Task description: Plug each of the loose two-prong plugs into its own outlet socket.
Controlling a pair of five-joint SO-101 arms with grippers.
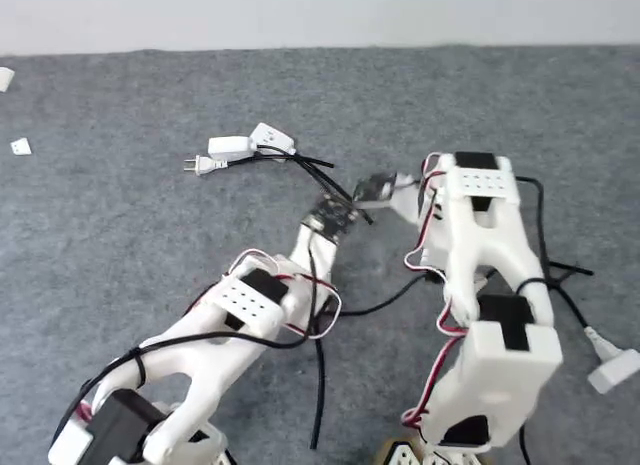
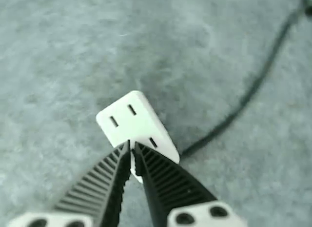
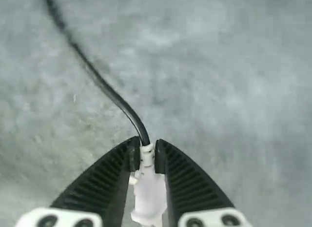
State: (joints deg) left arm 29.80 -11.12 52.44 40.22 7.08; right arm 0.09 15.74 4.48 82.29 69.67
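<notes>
My left gripper (image 2: 131,148) is shut on nothing, just above a white outlet socket (image 2: 136,127), whose slotted face points toward the camera, lying on the grey carpet. My right gripper (image 3: 145,145) is shut on a white plug (image 3: 146,193) where its black cord (image 3: 97,75) leaves it. From above, the left gripper (image 1: 335,217) and the right gripper (image 1: 372,191) hang close together at the middle of the table. Farther back on the left lie a loose white two-prong plug (image 1: 222,150) and a second white socket (image 1: 272,137).
Black cords (image 1: 320,170) run from the back plugs toward the grippers, and one (image 1: 322,385) trails between the arms. Another white plug (image 1: 612,370) lies at the right edge. Small white scraps (image 1: 20,146) sit far left. Grey carpet (image 1: 120,245) covers the table.
</notes>
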